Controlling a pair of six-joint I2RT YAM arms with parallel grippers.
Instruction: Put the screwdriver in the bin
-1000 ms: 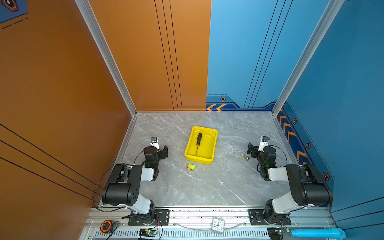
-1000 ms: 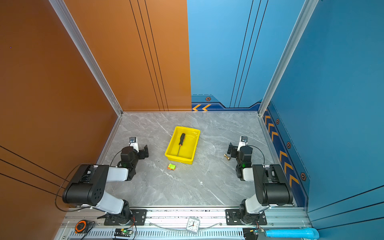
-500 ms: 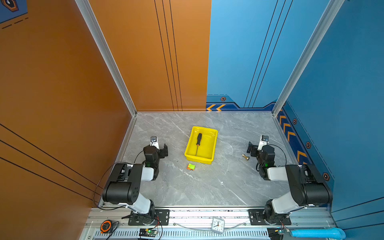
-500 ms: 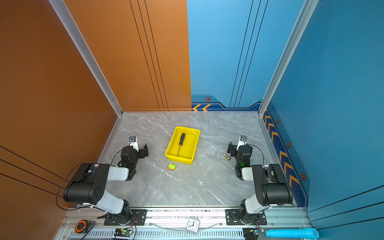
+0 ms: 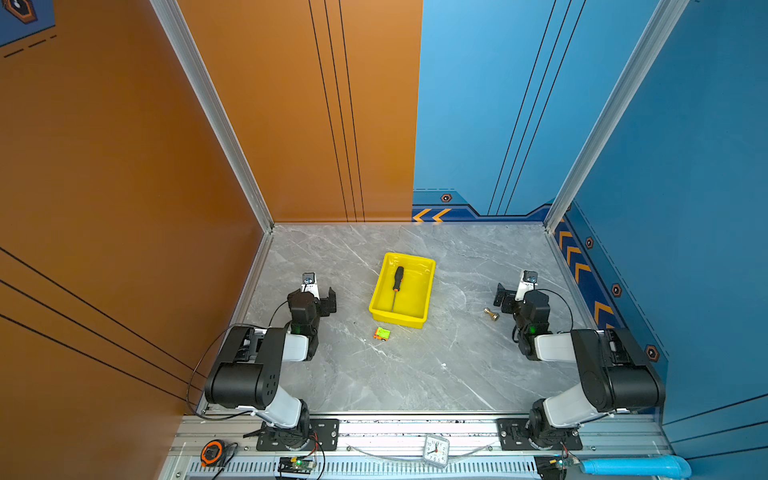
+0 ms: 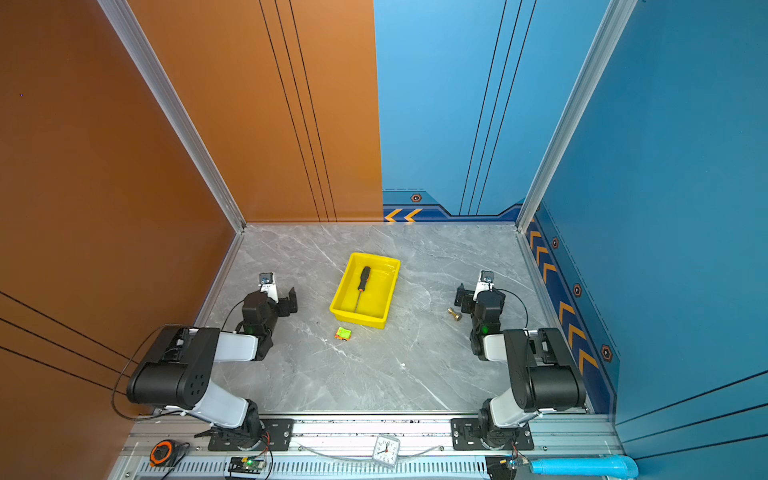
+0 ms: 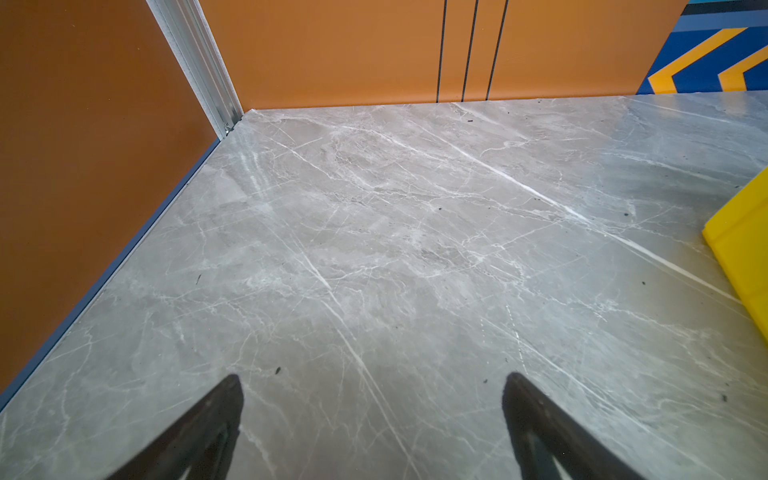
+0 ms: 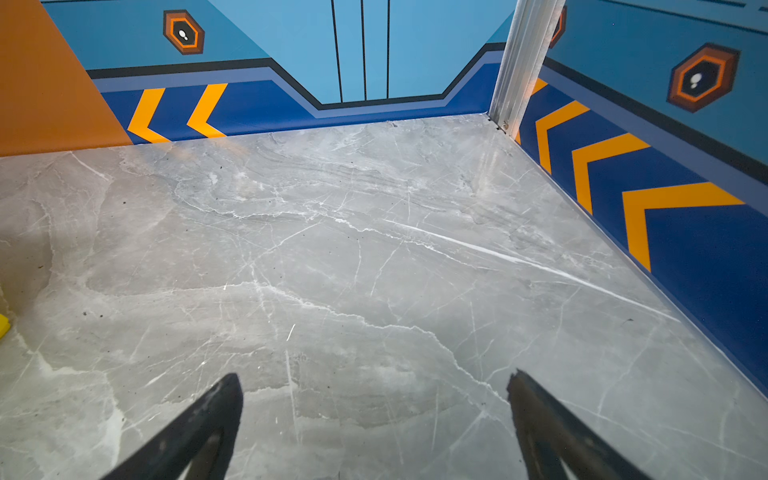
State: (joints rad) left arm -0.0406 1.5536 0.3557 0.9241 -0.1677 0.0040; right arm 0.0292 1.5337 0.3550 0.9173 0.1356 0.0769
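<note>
Top views: grey marble table [image 5: 415, 374] w/ two arms mounted at its near edge. The bin [image 5: 399, 321] [image 6: 359, 320], bright yellow, sits near table centre. The screwdriver [image 5: 397, 286] [image 6: 362, 286] lies flat on the bin floor, fully inside the rim and roughly along the bin's long axis, w/ its black/orange handle toward 12 o'clock and its shaft tip toward 6 o'clock. Taking the bin as dial centre, the toy block [image 5: 381, 333] (green/orange) rests on the table just off the bin at approx. 7 o'clock. The brass fitting [image 5: 491, 313] lies at approx. 4 o'clock, apart from the bin and just beside the R arm's wrist. L gripper [image 7: 372, 380] is at 9 o'clock of the bin and R gripper [image 8: 374, 378] at 3 o'clock, both well apart from it and low over the table. Wrist views: each gripper's two dark fingers stand wide apart w/ only bare marble btwn them, i.e. both spread, holding nothing. A yellow corner of the bin shows at the edge of the L wrist view, and only a sliver in the R wrist view.
</note>
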